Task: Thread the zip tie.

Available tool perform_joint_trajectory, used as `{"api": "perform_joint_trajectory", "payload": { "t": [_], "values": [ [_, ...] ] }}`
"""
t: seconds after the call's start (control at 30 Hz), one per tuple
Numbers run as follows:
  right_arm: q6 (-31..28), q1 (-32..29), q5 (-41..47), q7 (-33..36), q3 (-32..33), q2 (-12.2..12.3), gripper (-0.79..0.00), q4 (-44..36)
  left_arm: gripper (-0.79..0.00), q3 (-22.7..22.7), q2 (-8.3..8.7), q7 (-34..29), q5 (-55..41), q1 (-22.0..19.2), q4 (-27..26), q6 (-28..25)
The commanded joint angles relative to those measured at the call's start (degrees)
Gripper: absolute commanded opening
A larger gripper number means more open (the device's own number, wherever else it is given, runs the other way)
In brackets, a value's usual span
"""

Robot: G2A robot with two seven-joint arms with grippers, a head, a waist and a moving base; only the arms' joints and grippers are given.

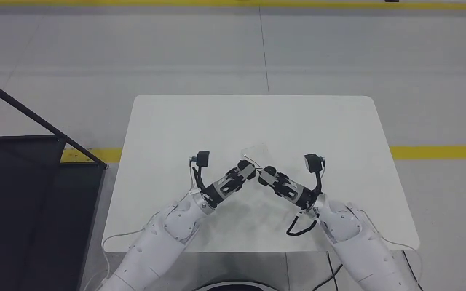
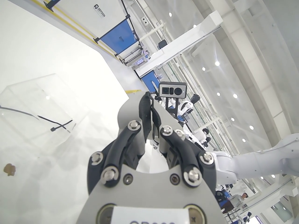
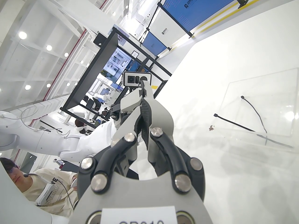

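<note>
top view: with the right jaws shut and the left slightly open above the bench (image 1: 335, 131), open one pair wide, lower onto a black zip tie (image 3: 233, 123) in the clear tray (image 3: 278, 87) just beyond, pinch near its head, tail left free.

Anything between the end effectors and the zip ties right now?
Nothing visible. The two zip ties lie crossed in the clear tray, apart from the left end effector, slightly open, and right end effector, shut; only the tray's clear walls ring them.
</note>
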Motion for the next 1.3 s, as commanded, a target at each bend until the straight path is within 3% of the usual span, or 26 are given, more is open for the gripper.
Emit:
{"api": "perform_joint_trajectory", "payload": {
  "t": [0.0, 0.2, 0.33, 0.43, 0.67, 0.7, 0.77, 0.87, 0.93, 1.13, 1.27],
  "values": [
    [0.0, 0.0, 0.0, 0.0, 0.0, 0.0, -0.785, 0.0, -0.665, -0.1, -0.06, -0.3, -0.1, 0.0, 0.1, 0.0],
    [0.1, -0.1, -0.2, 0.0, 0.2, -0.1, -0.785, 0.0, -0.656, -0.4, -0.25, -0.8, -0.1, 0.0, 0.1, 0.0],
    [0.2, -0.1, -0.3, 0.0, 0.2, -0.2, -0.785, 0.0, -0.702, -0.6, -0.39, -0.7, 0.1, 0.1, 0.1, -0.1],
    [0.2, -0.1, -0.4, 0.2, 0.3, -0.2, -0.785, 0.0, -0.785, -0.7, -0.48, -0.7, 0.3, 0.2, 0.1, -0.2],
    [0.6, -0.2, -0.6, 0.3, 0.5, -0.3, -0.785, -0.1, -0.785, -1.0, -0.7, -1.0, 0.5, 0.3, 0.2, -0.3],
    [0.6, -0.2, -0.6, 0.3, 0.5, -0.4, -0.733, -0.1, -0.785, -1.0, -0.73, -1.0, 0.5, 0.3, 0.2, -0.3],
    [0.8, -0.2, -0.6, 0.3, 0.5, -0.4, -0.428, -0.1, -0.785, -1.2, -0.78, -1.1, 0.7, 0.3, 0.3, -0.3],
    [1.0, -0.3, -0.7, 0.2, 0.6, -0.4, -0.182, -0.2, -0.785, -1.6, -0.81, -1.1, 1.1, 0.2, 0.5, -0.3],
    [1.0, -0.3, -0.6, 0.1, 0.7, -0.5, -0.123, -0.2, -0.785, -2.5, -0.7, -0.6, 2.4, 0.1, 0.3, -0.4],
    [0.6, -1.1, -1.2, -0.9, 1.9, -0.3, -0.123, -0.4, -0.785, -8.0, 0.55, -0.1, 8.1, 1.6, -2.8, -1.4],
    [1.6, -1.8, -4.0, -2.1, 3.0, -0.2, -0.114, -1.2, -0.785, -12.9, 1.92, -3.1, 10.1, 3.6, -5.6, -2.2]
  ]
}}
